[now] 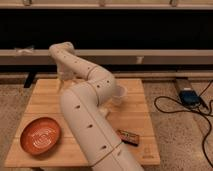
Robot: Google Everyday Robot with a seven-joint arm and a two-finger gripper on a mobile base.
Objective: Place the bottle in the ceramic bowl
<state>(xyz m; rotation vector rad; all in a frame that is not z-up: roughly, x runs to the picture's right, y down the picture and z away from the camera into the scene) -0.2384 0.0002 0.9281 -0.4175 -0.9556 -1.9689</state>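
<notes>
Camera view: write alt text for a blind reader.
A robot arm reaches across a wooden table, its pincer over the far left edge. A reddish-orange ceramic bowl sits at the near left, a clear cup right of the arm.

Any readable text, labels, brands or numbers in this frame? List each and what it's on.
None readable.
Dark packet near the table front right edge: any print is too blurred to read.
Ceramic bowl: pale concentric lines only, no words.
Gripper, over the table's far left part: no lettering visible.
</notes>
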